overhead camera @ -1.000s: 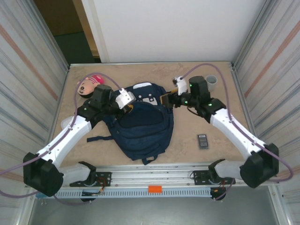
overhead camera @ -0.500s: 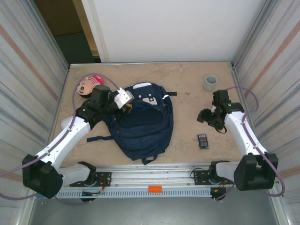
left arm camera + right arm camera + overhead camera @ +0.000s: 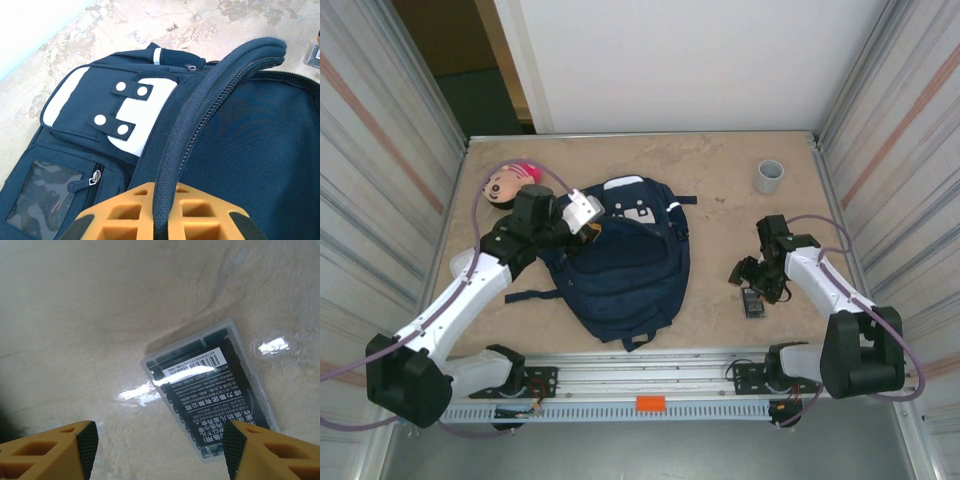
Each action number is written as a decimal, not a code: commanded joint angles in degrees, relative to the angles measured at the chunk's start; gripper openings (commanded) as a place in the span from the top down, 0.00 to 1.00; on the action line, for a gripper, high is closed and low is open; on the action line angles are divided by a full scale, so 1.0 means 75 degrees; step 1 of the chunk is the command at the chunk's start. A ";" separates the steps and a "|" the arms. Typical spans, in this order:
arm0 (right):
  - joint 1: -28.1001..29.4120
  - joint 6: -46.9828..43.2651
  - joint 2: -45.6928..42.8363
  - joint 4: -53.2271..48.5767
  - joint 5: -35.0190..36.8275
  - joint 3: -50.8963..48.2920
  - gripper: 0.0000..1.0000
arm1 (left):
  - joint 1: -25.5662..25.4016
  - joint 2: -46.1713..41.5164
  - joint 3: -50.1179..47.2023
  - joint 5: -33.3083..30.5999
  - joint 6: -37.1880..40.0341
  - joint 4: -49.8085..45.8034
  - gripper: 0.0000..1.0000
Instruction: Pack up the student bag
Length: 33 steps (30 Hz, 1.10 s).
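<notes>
Lying flat on the right side of the table point(image 3: 720, 190), close to the arm bases, is a small clear case point(image 3: 210, 395) with a black printed label. The right gripper point(image 3: 160, 436) hangs just above it, its orange fingers point(image 3: 55, 452) spread wide and gripping nothing; the near end of the case lies between them. Left of centre the navy backpack point(image 3: 620, 270) lies on the table with its top pointing away from the bases and a dark strap trailing off its left side. At its far left corner the left gripper point(image 3: 155, 212) has its fingers pressed together on the padded, zippered rim of the open main pocket; white patches with snap tabs sit just beside that rim. Farther back on the left a doll's head point(image 3: 508, 184) in a pink cap lies near the left arm. At the far right a grey cup point(image 3: 769, 176) stands upright, well apart from the backpack.
</notes>
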 commanded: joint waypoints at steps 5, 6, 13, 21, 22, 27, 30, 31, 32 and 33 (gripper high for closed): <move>0.0053 0.0413 0.0469 0.0916 -0.0109 -0.0406 0.34 | 0.0134 -0.0312 -0.0043 -0.0186 -0.0143 0.0357 1.00; 0.0070 0.0427 0.0553 0.1098 -0.0212 -0.0470 0.34 | 0.0134 -0.0327 -0.0054 -0.0186 -0.0142 0.0383 1.00; 0.0338 0.0498 0.1340 0.2003 -0.0330 -0.0292 0.36 | 0.0131 -0.0327 -0.0101 -0.0220 -0.0157 0.0404 1.00; 0.0736 0.0086 0.2422 0.1951 -0.0567 0.1300 0.35 | 0.0251 -0.0294 -0.0119 -0.0227 -0.0124 0.0417 1.00; 0.0769 -0.0041 0.2449 0.1636 -0.0491 0.1569 0.35 | 0.0263 -0.0294 -0.0104 -0.0224 -0.0116 0.0400 1.00; 0.1099 -0.0913 0.2427 -0.0241 0.0453 0.2558 0.31 | 0.0309 -0.0367 -0.0100 -0.0210 -0.0130 0.0414 1.00; 0.1092 -0.1309 0.2523 -0.0708 0.1009 0.2551 0.29 | 0.0327 -0.0386 -0.0112 -0.0154 -0.0145 0.0432 1.00; 0.1065 -0.1444 0.2580 -0.0738 0.1071 0.2509 0.29 | 0.0333 -0.0371 -0.0103 -0.0142 -0.0148 0.0430 1.00; 0.1038 -0.1584 0.2674 -0.0766 0.1106 0.2492 0.28 | 0.0333 -0.0366 -0.0110 -0.0128 -0.0149 0.0438 1.00; 0.1017 -0.1669 0.2793 -0.0805 0.1159 0.2487 0.28 | 0.0333 -0.0365 -0.0112 -0.0128 -0.0154 0.0436 1.00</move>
